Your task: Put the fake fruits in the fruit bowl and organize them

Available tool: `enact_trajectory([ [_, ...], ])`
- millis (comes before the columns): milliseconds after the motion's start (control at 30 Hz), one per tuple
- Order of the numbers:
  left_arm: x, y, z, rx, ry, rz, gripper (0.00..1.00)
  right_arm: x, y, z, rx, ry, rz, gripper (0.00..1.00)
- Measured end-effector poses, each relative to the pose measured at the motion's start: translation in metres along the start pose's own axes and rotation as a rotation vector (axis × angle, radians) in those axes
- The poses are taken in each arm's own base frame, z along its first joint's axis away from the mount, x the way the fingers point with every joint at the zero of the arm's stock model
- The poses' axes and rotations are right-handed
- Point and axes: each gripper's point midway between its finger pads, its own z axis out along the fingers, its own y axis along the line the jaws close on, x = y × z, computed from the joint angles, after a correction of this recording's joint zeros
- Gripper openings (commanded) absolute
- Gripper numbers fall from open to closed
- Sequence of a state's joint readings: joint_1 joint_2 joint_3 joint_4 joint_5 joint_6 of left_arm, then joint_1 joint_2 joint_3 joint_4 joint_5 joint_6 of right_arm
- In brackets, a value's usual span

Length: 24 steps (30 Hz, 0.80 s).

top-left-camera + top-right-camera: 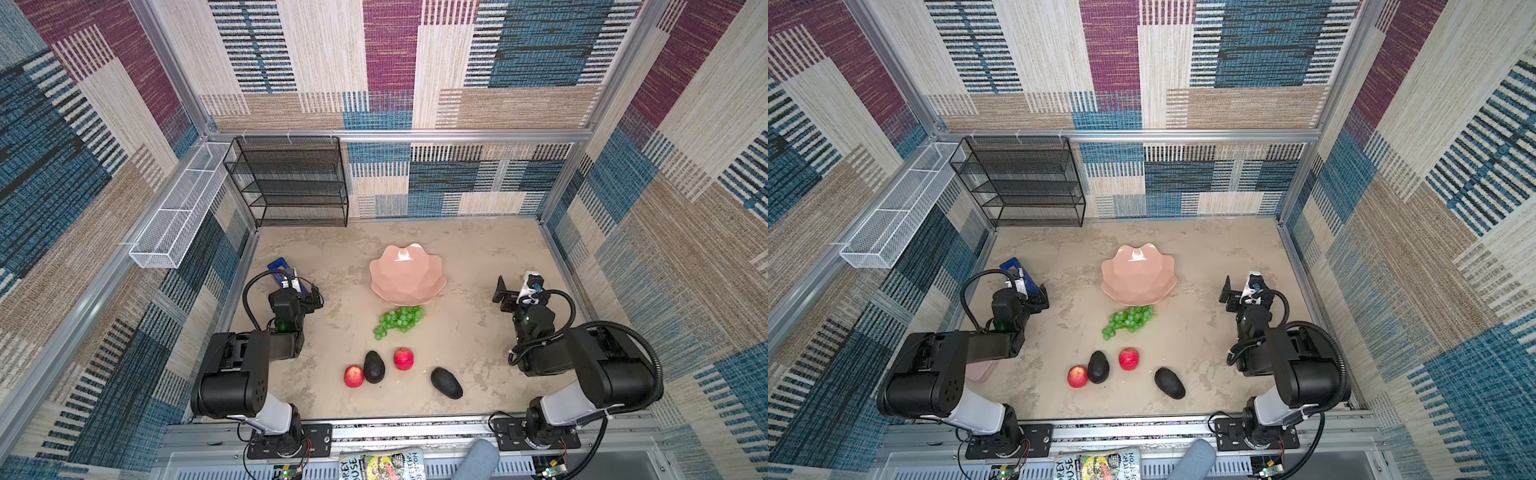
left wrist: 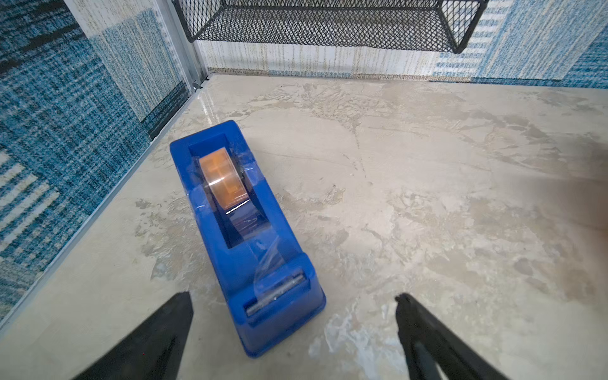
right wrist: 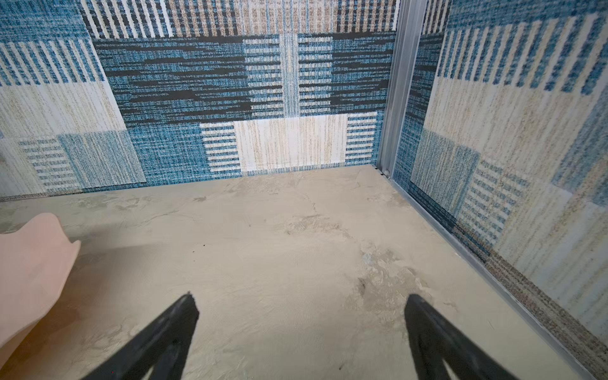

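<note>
You are holding left gripper and right gripper spread and empty while the grapes are lying just beside the empty fruit bowl, probably best pinched across their thick end.

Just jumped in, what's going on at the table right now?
Nothing picked up yet. The left gripper and right gripper are open and empty, the left one by a blue tape dispenser. The fruit bowl is empty; grapes, two apples and two avocados lie on the table.
</note>
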<state>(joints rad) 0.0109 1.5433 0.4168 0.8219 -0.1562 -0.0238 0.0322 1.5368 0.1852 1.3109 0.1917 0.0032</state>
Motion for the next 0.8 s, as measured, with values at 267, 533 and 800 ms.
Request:
enact_trajectory([
  [267, -0.0002, -0.0021, -0.0002, 0.010, -0.001, 0.001, 0.99, 0.0000, 0.0000, 0.0000, 0.000, 0.000, 0.000, 1.00],
  [533, -0.0002, -0.0022, -0.0002, 0.011, -0.001, 0.000, 0.99, 0.0000, 0.0000, 0.0000, 0.000, 0.000, 0.000, 1.00],
  [800, -0.0001, -0.0022, -0.0002, 0.011, 0.000, 0.001, 0.99, -0.0016, 0.0003, 0.0010, 0.000, -0.004, 0.001, 1.00],
])
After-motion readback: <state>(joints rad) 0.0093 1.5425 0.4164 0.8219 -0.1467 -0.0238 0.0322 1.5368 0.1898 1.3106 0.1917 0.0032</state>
